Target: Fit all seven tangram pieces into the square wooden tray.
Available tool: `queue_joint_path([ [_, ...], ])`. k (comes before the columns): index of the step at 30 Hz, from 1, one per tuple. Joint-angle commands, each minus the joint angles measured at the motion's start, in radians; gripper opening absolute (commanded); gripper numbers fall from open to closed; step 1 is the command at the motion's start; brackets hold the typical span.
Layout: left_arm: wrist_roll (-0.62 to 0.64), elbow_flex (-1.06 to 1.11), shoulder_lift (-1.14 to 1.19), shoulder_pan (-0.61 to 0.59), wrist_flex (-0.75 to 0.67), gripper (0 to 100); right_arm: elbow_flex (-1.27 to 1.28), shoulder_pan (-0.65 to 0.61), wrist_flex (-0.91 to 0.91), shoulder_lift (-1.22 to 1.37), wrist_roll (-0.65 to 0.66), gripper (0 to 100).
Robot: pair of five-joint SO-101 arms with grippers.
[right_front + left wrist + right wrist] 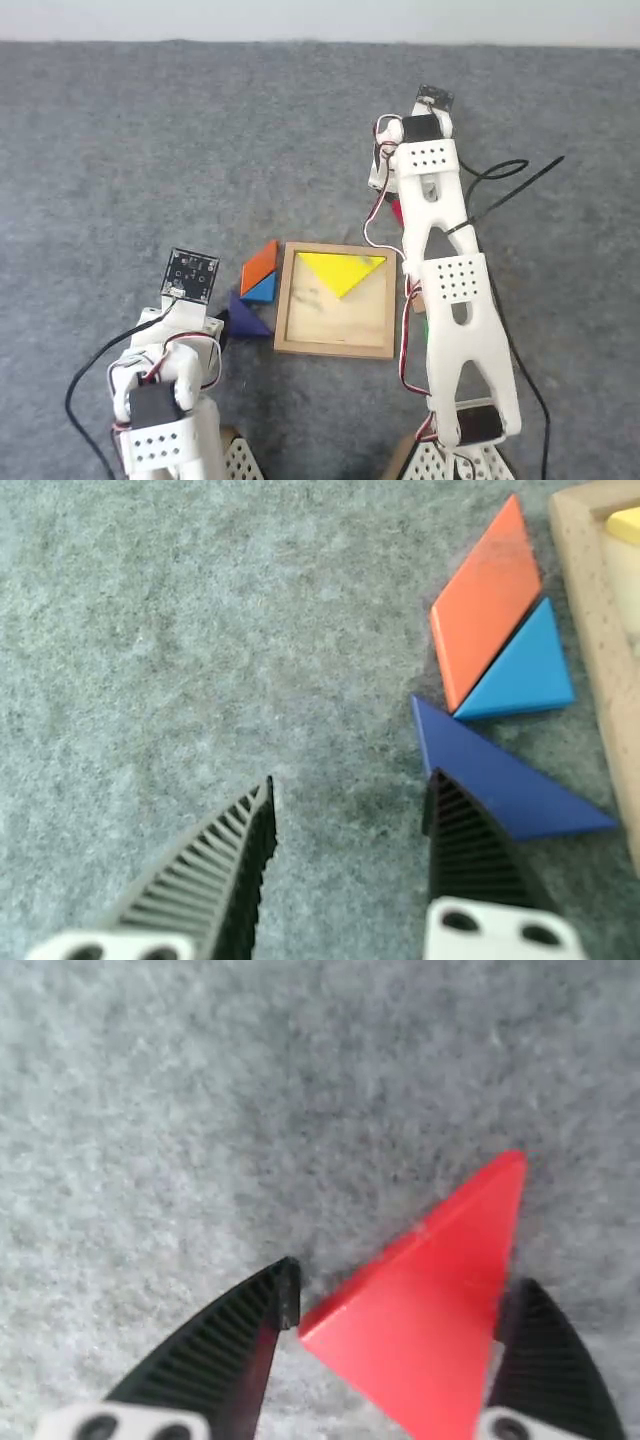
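Seen from the high view, the tray (283, 300) lies in the middle of the grey mat (150, 150). Inside it is a yellow triangle (342, 270), with its long edge along the tray's 12 o'clock wall.

Three pieces lie on the mat just beside the tray's 9 o'clock wall. The orange parallelogram (260, 264) is the one nearest 12 o'clock. A light blue triangle (263, 289) touches it on its 6 o'clock side. The dark blue triangle (246, 316) lies below these, at about 8 o'clock from the tray.

The left gripper (350, 805) is released, its fingers spread wide and low over the mat. One fingertip (440, 795) is at the edge of the dark blue triangle (500, 780), and the other stands over bare mat. The left gripper holds nothing.

The right arm (445, 270) stretches along the tray's 3 o'clock side. The right gripper (405, 1295) is released too, with one finger on each side of a red triangle (430, 1330), which lies flat on the mat. In the high view a small part of this red triangle (397, 211) shows at about 1 o'clock from the tray, outside it.
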Motion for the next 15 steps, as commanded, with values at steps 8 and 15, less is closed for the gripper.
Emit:
queue_joint_path([
  [8, -0.009, -0.007, 0.003, 0.0, 0.006, 23, -0.037, -0.001, 0.051, -0.019, 0.071, 29.5],
  [15, -0.009, -0.007, 0.003, 0.0, 0.006, 23, -0.029, -0.01, 0.054, -0.018, 0.16, 29.6],
])
